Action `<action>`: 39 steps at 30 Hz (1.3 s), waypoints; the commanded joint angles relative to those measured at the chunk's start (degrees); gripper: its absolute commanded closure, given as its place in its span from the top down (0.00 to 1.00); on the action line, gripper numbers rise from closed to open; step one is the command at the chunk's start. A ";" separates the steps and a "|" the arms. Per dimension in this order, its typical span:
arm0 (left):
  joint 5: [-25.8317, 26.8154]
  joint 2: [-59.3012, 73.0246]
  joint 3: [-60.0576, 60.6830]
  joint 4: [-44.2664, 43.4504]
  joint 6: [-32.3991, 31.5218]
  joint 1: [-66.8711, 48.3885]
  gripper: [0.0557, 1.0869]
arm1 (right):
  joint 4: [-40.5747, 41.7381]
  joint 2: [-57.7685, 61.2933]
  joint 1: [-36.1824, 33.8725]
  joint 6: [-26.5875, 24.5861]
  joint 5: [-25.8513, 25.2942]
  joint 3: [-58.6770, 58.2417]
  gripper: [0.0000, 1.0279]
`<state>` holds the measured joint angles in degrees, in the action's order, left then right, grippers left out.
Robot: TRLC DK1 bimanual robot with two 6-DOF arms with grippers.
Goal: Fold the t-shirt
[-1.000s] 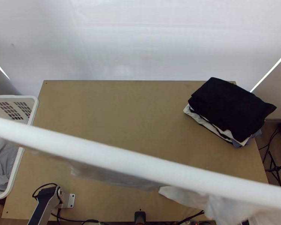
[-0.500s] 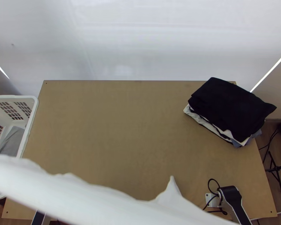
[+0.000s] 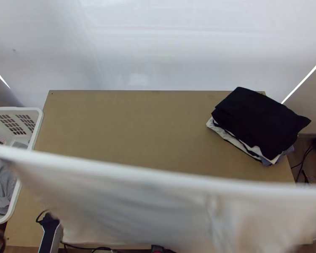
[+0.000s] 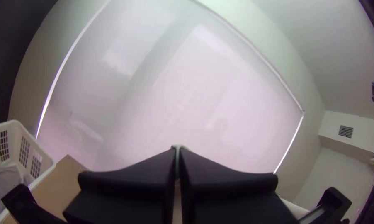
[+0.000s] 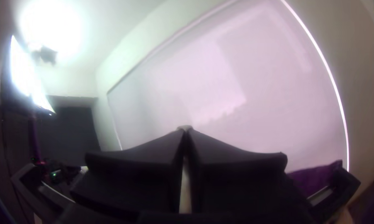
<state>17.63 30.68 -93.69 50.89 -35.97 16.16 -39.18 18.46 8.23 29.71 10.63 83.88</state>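
My left pincer (image 4: 178, 150) and right pincer (image 5: 185, 129) clamp white shirt (image 3: 128, 202); looks light, limp, likely to billow; best gripped near top edge's ends, taut.

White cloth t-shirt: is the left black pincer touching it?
Touching. The left wrist view shows the pincer shut on the t-shirt, white fabric squeezed in between.

Is a plain white t-shirt (image 3: 137, 202), spread wide, blurred; hangs above the near part of the tabletop (image 3: 137, 126), upper edge nearly straight from left to right.
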 commanded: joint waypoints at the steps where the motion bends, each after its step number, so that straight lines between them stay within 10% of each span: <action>1: 0.92 -2.20 19.86 -6.60 2.13 0.45 0.03 | 7.80 -1.32 0.56 3.16 1.06 -26.66 0.03; 21: -9.81 30.58 44.03 -48.08 5.91 -10.63 0.03 | 35.93 43.59 0.74 -2.56 0.79 -33.95 0.03; 39: -11.83 76.73 11.86 -44.65 12.32 -9.40 0.03 | 12.55 85.60 0.65 -1.06 0.27 4.89 0.03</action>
<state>6.13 92.90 -70.37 3.05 -26.22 6.39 -18.70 91.39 8.08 28.51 11.00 76.34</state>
